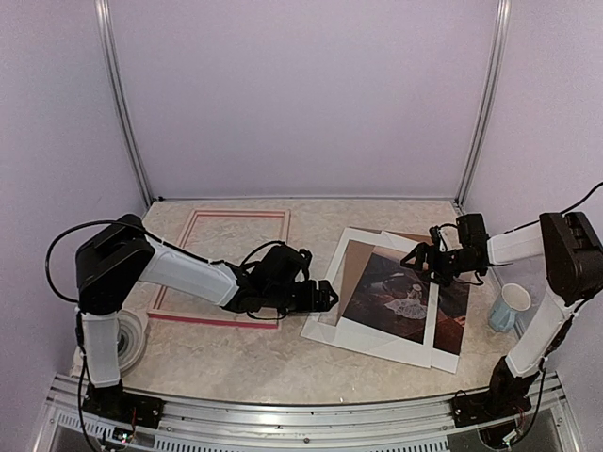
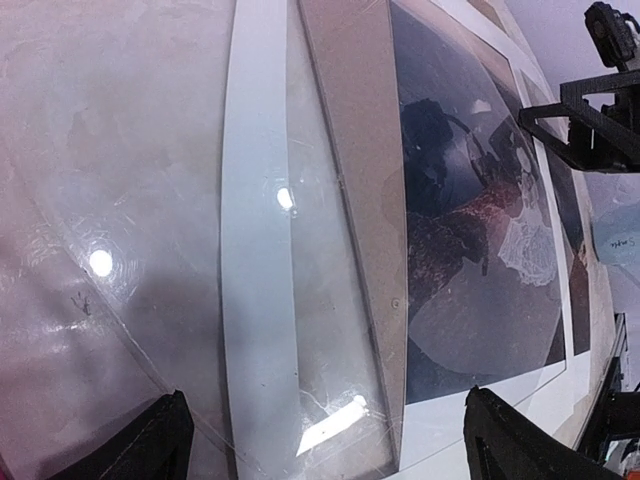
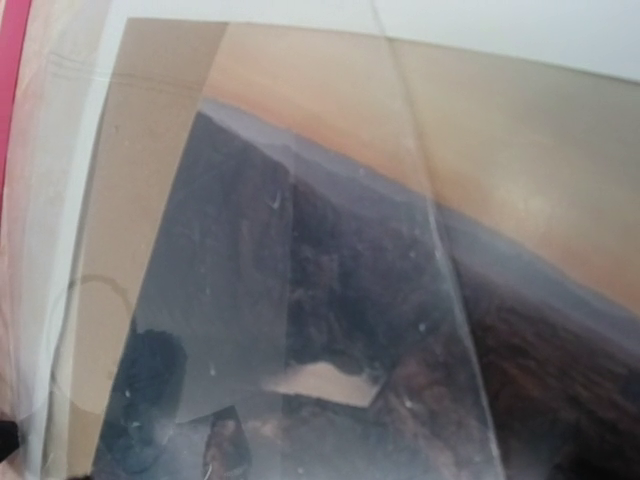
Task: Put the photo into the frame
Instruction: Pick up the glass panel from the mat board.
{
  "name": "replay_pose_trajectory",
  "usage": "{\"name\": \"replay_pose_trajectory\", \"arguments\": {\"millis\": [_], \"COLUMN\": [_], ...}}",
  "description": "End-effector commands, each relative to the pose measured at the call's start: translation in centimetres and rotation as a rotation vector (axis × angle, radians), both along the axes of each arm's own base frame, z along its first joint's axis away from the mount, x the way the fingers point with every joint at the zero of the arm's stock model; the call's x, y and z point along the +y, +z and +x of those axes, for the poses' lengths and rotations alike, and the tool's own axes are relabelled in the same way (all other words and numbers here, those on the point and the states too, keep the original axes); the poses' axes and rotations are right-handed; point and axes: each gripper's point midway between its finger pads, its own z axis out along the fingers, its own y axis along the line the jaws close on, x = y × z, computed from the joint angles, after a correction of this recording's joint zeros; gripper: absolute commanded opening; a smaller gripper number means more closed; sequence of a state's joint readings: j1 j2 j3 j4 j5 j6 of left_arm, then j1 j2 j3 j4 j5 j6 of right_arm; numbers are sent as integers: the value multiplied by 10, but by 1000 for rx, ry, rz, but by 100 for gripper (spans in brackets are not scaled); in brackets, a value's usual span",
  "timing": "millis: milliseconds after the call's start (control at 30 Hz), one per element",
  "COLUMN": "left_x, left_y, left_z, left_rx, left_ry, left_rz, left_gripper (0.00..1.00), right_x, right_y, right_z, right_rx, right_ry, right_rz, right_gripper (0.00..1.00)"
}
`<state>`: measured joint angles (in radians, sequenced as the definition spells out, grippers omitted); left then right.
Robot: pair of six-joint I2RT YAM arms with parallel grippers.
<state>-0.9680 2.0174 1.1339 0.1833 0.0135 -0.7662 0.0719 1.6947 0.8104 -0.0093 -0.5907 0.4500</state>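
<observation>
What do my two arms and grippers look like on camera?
The left arm and right arm have white tubular links and bulky black joint housings, with thin black cables looping outside. The left gripper and right gripper are all black, two-fingered.
</observation>
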Motion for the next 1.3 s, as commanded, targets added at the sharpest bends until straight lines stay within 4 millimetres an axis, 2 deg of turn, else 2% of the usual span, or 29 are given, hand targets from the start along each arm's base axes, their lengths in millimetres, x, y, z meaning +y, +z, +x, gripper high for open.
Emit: {"name": "replay_pose_trajectory", "arguments": {"millis": [0,200,367,633,1100,1267], "left_x": [11,15,19,30,13,14], "left_y": [-31,-28,-16,-5,-29,-28], "left_z": [-14,-16,-15,-7,-1,3], "left_rx": [159,198,217,262,426,421], "left_ry": [30,81,123,188,233,251], "left_rz": [0,-61,-156,-268,-290,-293], "left_gripper": [94,94,94,94,92,91], "right_x": [2,3,6,7,11,11], "right_y": [-14,-17,-21,-23,-22,-22], "right_z": [-10,-15,-23,-25,-29,-29], "right_rx": [46,55,81,69,63,61], "right_ry": [5,5,13,16,19,19], "right_rz": [2,6,29,46,76,78], "right_gripper": [99,99,99,99,99,99]}}
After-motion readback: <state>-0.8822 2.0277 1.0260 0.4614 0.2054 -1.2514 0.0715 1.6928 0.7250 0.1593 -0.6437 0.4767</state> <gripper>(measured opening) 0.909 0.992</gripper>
